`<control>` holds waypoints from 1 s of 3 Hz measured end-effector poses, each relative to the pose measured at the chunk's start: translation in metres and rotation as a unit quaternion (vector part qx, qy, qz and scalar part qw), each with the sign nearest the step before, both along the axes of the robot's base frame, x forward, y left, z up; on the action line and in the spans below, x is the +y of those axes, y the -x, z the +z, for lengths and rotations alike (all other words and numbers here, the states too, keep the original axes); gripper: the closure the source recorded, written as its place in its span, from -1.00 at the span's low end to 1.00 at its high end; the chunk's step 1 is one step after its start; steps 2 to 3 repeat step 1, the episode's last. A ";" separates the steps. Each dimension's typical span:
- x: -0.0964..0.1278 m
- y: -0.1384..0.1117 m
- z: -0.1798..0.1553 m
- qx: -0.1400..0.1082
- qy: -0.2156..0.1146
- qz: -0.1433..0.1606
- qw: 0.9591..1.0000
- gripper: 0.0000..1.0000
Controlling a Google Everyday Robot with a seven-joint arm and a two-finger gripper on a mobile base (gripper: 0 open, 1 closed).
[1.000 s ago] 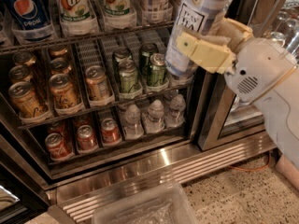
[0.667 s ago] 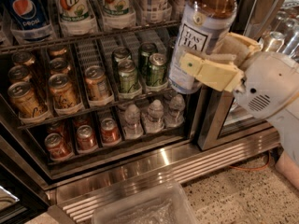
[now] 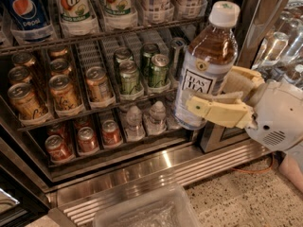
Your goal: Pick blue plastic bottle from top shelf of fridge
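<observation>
The gripper, clamped around the blue plastic bottle, hangs in open air in front of the fridge — free room lies toward the near side. The green cans stand just behind it and the door post crowds its right. The packed top shelf lies up-left — a clear bin sits below.

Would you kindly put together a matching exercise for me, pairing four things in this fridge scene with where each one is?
Things:
1. blue plastic bottle
2. Pepsi bottle
3. green cans
4. gripper

Places:
A. one rack below the top shelf
B. shut around the bottle's lower half, at the right
C. far left of the top shelf
D. held in front of the fridge, off the shelves

Pairs: 1-D, 2-C, 3-A, 4-B.
</observation>
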State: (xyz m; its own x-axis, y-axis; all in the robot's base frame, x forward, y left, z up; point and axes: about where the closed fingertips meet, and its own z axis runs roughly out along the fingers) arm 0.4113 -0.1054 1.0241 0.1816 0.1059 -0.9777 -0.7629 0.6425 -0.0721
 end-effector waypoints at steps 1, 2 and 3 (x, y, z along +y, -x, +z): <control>0.000 0.000 0.000 0.000 0.000 0.000 1.000 1.00; 0.000 0.000 0.000 0.000 0.000 0.000 1.000 1.00; 0.000 0.000 0.000 0.000 0.000 0.000 1.000 1.00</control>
